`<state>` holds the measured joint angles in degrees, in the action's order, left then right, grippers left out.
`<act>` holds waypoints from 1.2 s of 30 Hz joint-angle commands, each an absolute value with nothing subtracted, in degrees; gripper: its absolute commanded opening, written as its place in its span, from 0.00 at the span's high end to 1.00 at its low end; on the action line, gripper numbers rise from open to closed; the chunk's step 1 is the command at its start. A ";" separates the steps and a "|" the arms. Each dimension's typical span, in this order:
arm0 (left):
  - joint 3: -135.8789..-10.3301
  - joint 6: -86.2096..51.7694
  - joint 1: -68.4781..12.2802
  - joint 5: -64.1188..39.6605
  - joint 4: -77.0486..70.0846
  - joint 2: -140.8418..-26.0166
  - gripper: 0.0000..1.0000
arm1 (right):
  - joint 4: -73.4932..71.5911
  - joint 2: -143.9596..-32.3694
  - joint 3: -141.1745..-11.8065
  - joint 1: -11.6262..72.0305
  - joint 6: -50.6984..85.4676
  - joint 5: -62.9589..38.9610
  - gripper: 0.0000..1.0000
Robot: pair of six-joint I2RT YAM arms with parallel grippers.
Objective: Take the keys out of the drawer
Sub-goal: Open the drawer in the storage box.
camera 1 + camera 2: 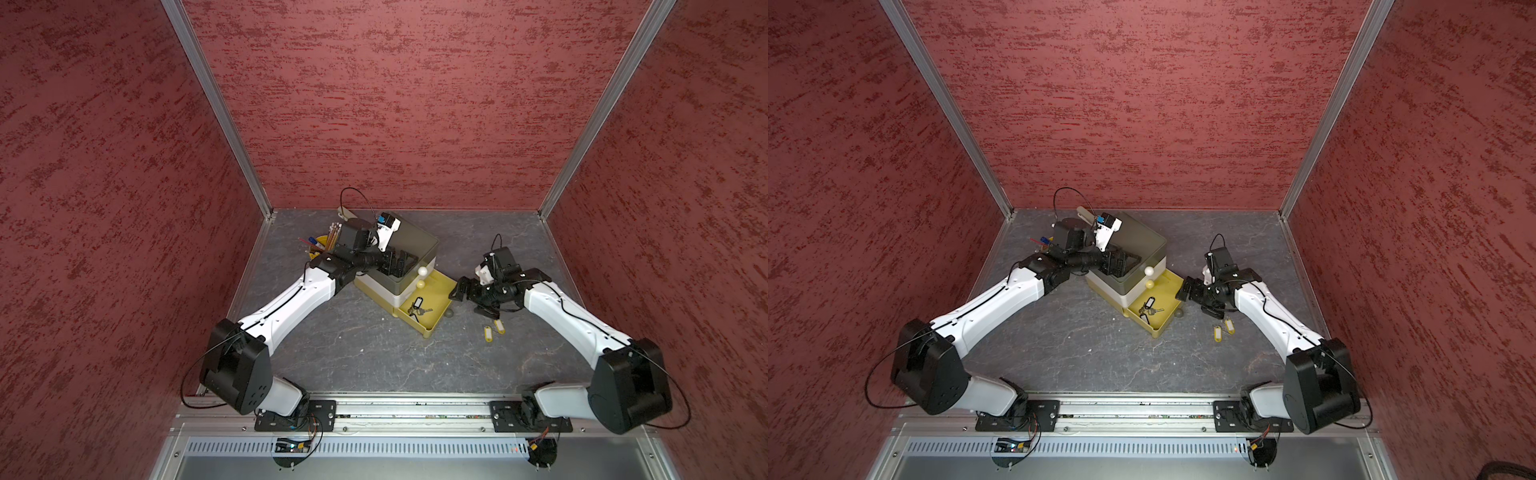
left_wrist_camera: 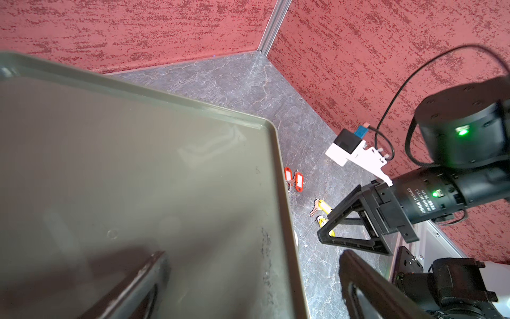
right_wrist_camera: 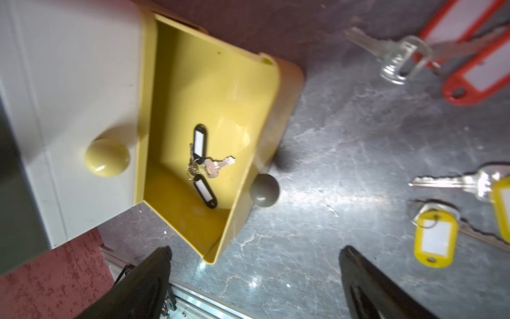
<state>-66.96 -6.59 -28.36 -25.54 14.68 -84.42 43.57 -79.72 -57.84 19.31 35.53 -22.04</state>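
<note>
The yellow drawer (image 1: 436, 291) (image 3: 209, 91) stands pulled out of the bottom of a small drawer unit (image 1: 411, 245). Two keys with black tags (image 1: 415, 306) (image 1: 1148, 309) (image 3: 204, 163) lie inside it. Two yellow-tagged keys (image 1: 493, 329) (image 3: 436, 239) and two red-tagged keys (image 2: 294, 179) (image 3: 474, 69) lie on the table beside the drawer. My right gripper (image 1: 460, 289) (image 3: 255, 252) hovers open and empty just outside the drawer's right side. Over the unit's grey-green top (image 2: 138, 165), my left gripper (image 1: 397, 266) (image 2: 254, 255) is open and holds nothing.
A yellow cup of pencils and pens (image 1: 322, 243) stands at the back left behind the left arm. Round knobs (image 1: 422, 271) stick out of the upper drawers, and a grey knob (image 3: 263, 190) out of the yellow drawer's front. Red walls close in three sides.
</note>
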 commanded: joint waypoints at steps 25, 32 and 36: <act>-60.82 -9.93 -26.97 -22.65 30.94 -87.52 0.00 | 49.16 -102.26 -73.30 28.28 13.40 -18.71 0.02; -60.75 -9.89 -26.61 -22.85 30.66 -87.71 0.00 | 56.10 -100.23 -73.29 28.48 9.81 -13.02 0.02; -60.98 -9.87 -26.48 -23.15 30.22 -88.25 0.00 | 58.55 -100.02 -73.23 28.87 8.98 -12.92 0.02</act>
